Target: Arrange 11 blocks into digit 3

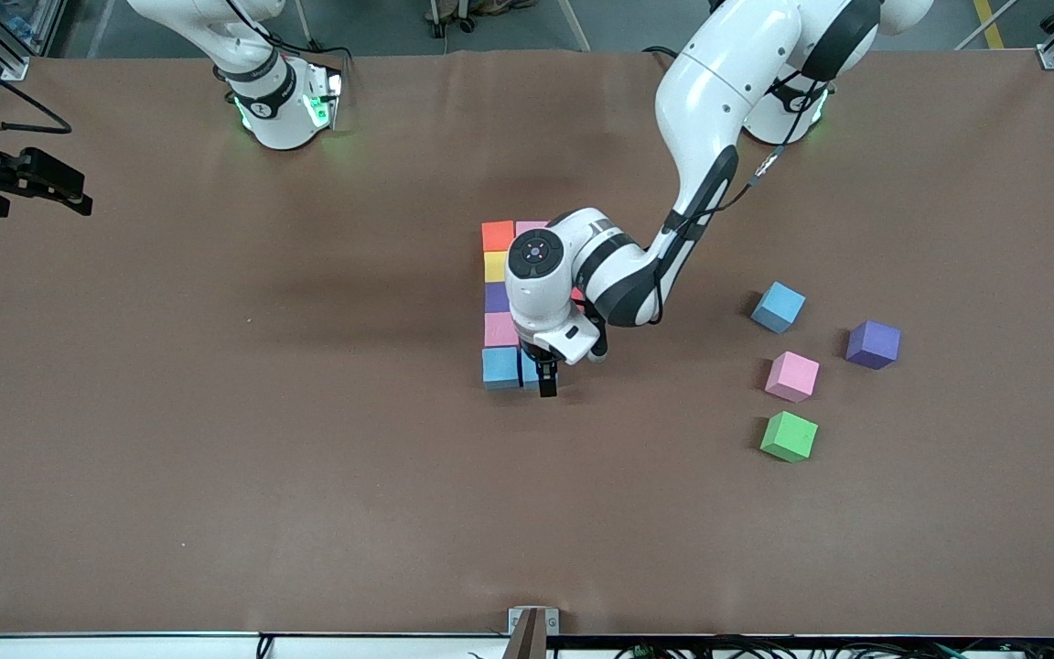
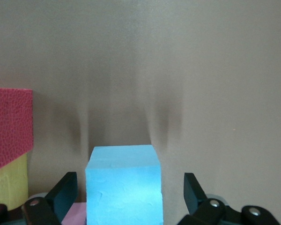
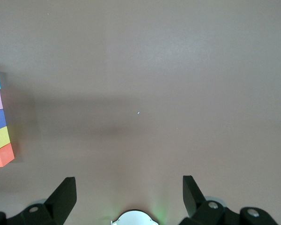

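- A wide brown table (image 1: pixel 216 439) fills the front view, with both robot bases along its top edge.
- The left arm reaches down over the middle of the table. Its left gripper (image 1: pixel 547 377) sits low at the end of the block figure nearest the front camera.
- In the left wrist view the left gripper's fingers (image 2: pixel 65 190) stand apart on either side of a light blue block (image 2: pixel 124 185), with a gap at each side, so nothing is clamped.
- The right arm waits at its end of the table. The right gripper (image 3: pixel 129 194) hangs over bare table with its fingers spread wide and holding nothing.
- The digit 3 (image 1: pixel 500 302) is partly built mid-table. One column runs orange, yellow, purple, pink, light blue toward the front camera; the arm hides most of the rest, so its shape is unclear.
- Red and yellow blocks show beside the gripper in the left wrist view.
- Toward the left arm's end lie four loose cubes, apart from one another: a light blue cube (image 1: pixel 778 307), a purple cube (image 1: pixel 873 344), a pink cube (image 1: pixel 791 376) and a green cube (image 1: pixel 789 436), the green one nearest the front camera.
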